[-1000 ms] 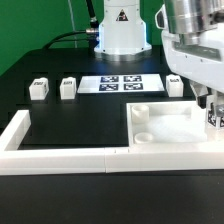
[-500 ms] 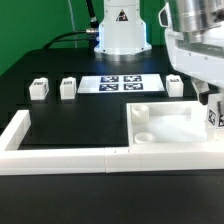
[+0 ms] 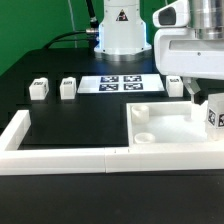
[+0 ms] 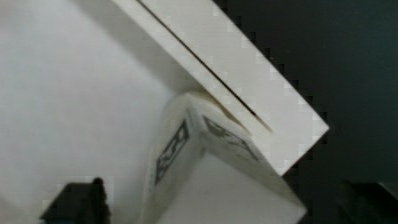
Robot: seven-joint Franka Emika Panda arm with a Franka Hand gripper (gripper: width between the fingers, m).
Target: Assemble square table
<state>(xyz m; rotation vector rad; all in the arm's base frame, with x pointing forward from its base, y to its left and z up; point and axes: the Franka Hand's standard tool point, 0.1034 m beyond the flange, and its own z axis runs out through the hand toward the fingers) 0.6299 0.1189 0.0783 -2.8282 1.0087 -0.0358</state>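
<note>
Gripper: hangs wide open, grips nothing, one finger on each side of small white leg, not touching it. Leg: sits on square table top, by exterior view's right edge. Top: lies in corner of white fence.

The exterior view is evenly and brightly lit, and detail on the square table is washed out. The wrist view is blurred throughout.
</note>
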